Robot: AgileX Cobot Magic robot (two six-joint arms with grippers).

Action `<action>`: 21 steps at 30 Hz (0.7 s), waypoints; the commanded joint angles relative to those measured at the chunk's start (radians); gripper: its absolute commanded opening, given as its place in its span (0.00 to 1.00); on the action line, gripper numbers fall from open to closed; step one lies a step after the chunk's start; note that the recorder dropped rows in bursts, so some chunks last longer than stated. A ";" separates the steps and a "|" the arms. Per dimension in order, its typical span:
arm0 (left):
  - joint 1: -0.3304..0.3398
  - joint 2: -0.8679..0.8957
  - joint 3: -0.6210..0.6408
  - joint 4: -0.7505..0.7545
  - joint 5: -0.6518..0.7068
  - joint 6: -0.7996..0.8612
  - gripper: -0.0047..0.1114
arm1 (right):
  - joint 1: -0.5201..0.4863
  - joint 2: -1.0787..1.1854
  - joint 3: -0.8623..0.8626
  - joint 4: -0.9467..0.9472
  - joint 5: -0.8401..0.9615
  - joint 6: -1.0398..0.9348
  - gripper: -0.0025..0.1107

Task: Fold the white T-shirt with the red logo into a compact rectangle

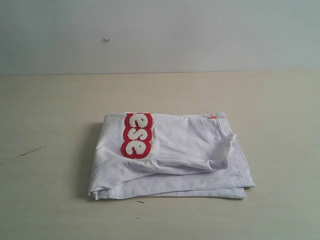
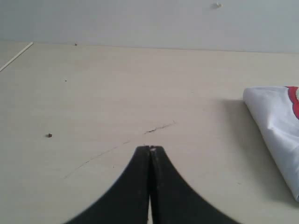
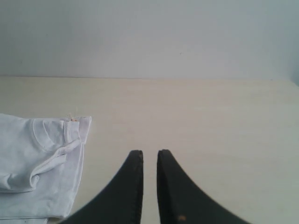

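Nearest the view is bare table [image 1: 50, 200], pale wood with a faint dark scratch [image 1: 31, 151] out at nine o'clock; neither arm shows in the exterior view, so the claws are read from the wrist cameras alone. The left gripper [image 2: 150, 148] has its jaws pressed tip to tip with nothing between them, and only one corner of the cloth shows, well apart from it; the right gripper [image 3: 149, 153] stands a narrow slit apart, likewise empty, hanging over bare table near the collar end of the garment but not touching it.

The white T-shirt [image 1: 190, 150] lies at the middle of the table as a stacked, roughly rectangular bundle; taking the bundle as the dial, the red logo [image 1: 136, 135] sits at about ten o'clock (only the last three letters show), and the orange neck tag [image 1: 213, 117] at one o'clock on the far edge. Beyond it is more table, then the plain wall [image 1: 160, 30].

By my reading the folding is all but done; what may remain is tidying, since the upper layer bunches at three o'clock and the lower layer juts out at five.
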 commanded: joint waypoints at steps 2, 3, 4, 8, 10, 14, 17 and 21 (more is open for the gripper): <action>-0.005 -0.007 0.003 -0.005 -0.013 -0.001 0.04 | -0.040 -0.018 0.005 -0.012 0.021 -0.001 0.14; -0.005 -0.007 0.003 -0.005 -0.013 -0.001 0.04 | -0.051 -0.018 0.005 -0.012 0.021 -0.001 0.14; -0.005 -0.007 0.003 -0.005 -0.013 -0.001 0.04 | -0.061 -0.018 0.005 -0.012 0.021 -0.001 0.14; -0.005 -0.007 0.003 -0.005 -0.013 -0.001 0.04 | -0.082 -0.018 0.005 -0.012 0.014 0.068 0.14; -0.005 -0.007 0.003 -0.005 -0.013 -0.001 0.04 | -0.085 -0.018 0.005 -0.014 0.014 0.094 0.14; -0.005 -0.007 0.003 -0.005 -0.013 -0.001 0.04 | -0.085 -0.018 0.005 -0.014 0.016 0.096 0.14; -0.005 -0.007 0.003 -0.005 -0.013 -0.001 0.04 | -0.085 -0.018 0.005 -0.014 0.016 0.096 0.14; -0.005 -0.007 0.003 -0.005 -0.013 -0.001 0.04 | -0.085 -0.018 0.005 -0.012 0.018 0.096 0.14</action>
